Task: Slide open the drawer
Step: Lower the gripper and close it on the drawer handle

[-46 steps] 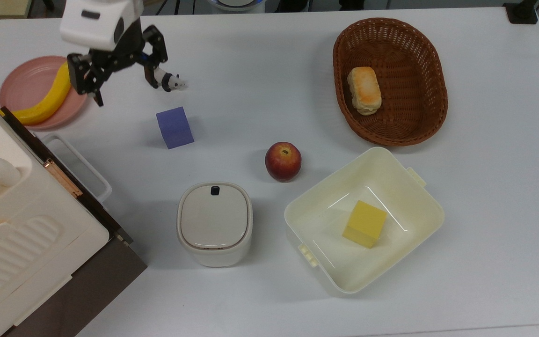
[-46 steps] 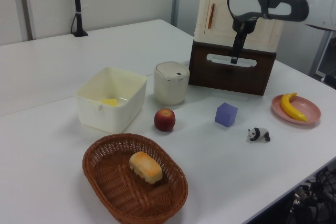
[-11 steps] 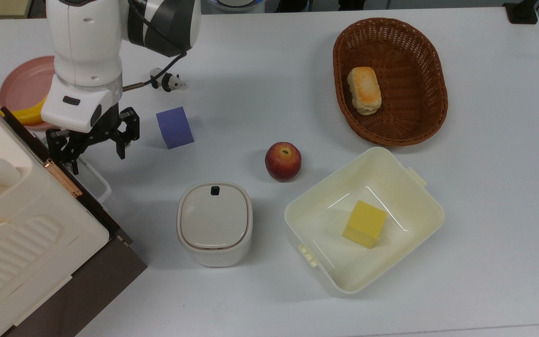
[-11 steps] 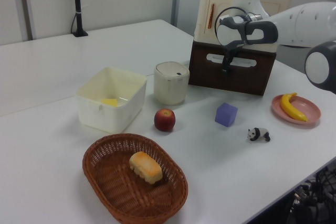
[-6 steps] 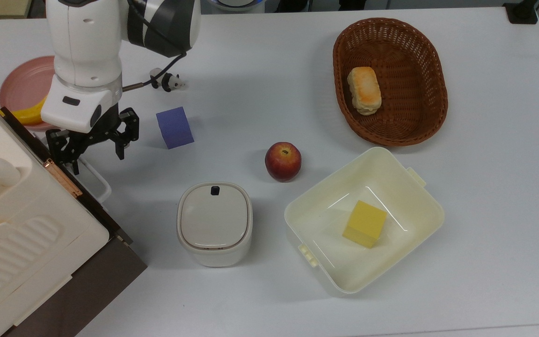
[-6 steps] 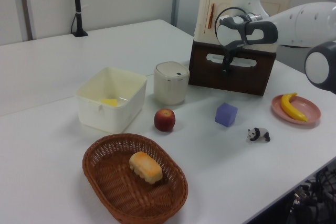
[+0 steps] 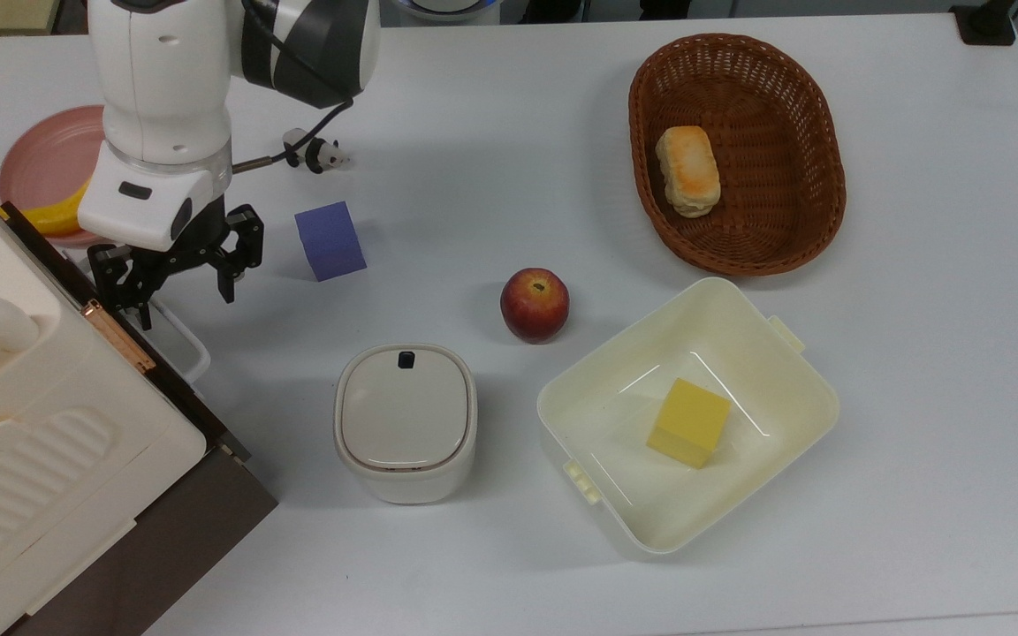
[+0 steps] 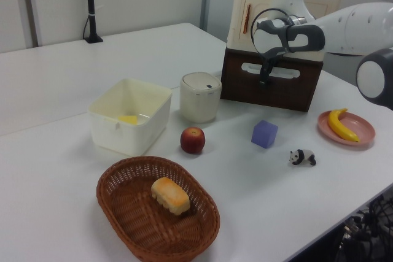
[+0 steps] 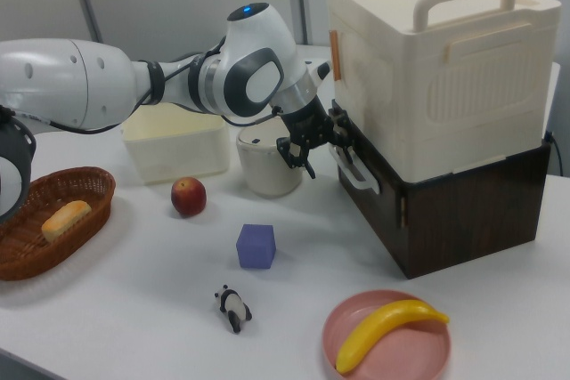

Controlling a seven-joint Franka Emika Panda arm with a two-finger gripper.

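The drawer (image 9: 445,211) is the dark brown lower part under a cream ribbed box (image 9: 445,68). It looks shut, with its front panel (image 8: 270,90) flush with the case. Its white loop handle (image 7: 186,340) sticks out over the table in the top view. My gripper (image 7: 184,303) is open at the upper end of that handle, pointing down. One finger is close to the brown front and the other is outside the handle's bar. In the left view my gripper (image 8: 265,78) hangs right in front of the handle (image 8: 279,72). In the right view my gripper (image 9: 312,144) is just left of it.
A purple cube (image 7: 330,240) lies right of my gripper, with a toy panda (image 7: 319,157) beyond it. A pink plate (image 7: 41,163) with a banana (image 7: 58,216) sits behind the arm. Also here are a white lidded pot (image 7: 405,422), an apple (image 7: 534,305), a cream tub (image 7: 774,353) and a basket (image 7: 818,203).
Since four seconds ago my gripper came down from over the plate to the drawer's handle. In the last second it has hardly moved, and the drawer has not shifted.
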